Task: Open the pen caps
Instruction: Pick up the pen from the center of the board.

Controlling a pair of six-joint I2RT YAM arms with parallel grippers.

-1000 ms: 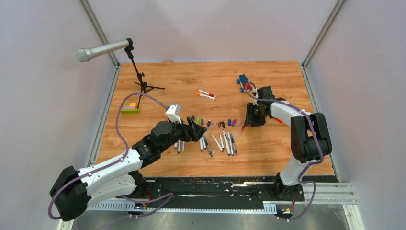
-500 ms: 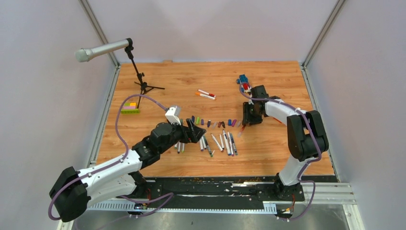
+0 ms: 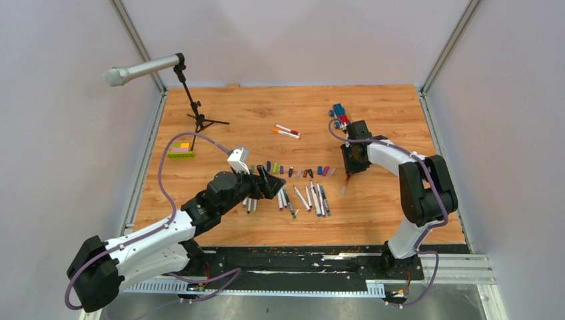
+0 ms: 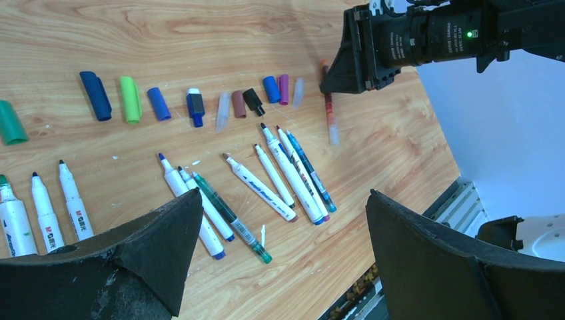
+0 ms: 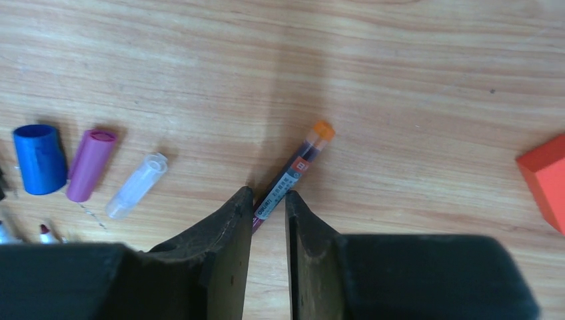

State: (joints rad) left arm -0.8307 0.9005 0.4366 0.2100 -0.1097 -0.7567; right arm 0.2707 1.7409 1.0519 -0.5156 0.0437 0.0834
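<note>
A row of loose pen caps [image 4: 130,99] in blue, green, brown, black and purple lies on the wood. Below them lie several uncapped pens [image 4: 260,188]. My left gripper [image 4: 284,195] hovers open above these pens, holding nothing; from above it [image 3: 276,181] sits over the row's left part. My right gripper [image 5: 268,193] is closing on a dark red pen [image 5: 296,167] with an orange end, low over the table. A blue cap [image 5: 38,159], a purple cap [image 5: 90,165] and a clear cap [image 5: 136,185] lie just left of it. From above, the pen [image 3: 345,185] pokes out below the gripper [image 3: 351,167].
A microphone [image 3: 143,69] on a tripod stands at the back left, beside a green-yellow brick bar [image 3: 180,153]. A toy car [image 3: 340,113] sits behind the right gripper. An orange block [image 5: 545,177] lies to its right. Two more pens [image 3: 288,131] rest at the back centre.
The right gripper's jaws have narrowed onto the dark red pen, and the pen has swung from slanting to nearly straight. The left arm has barely shifted.
</note>
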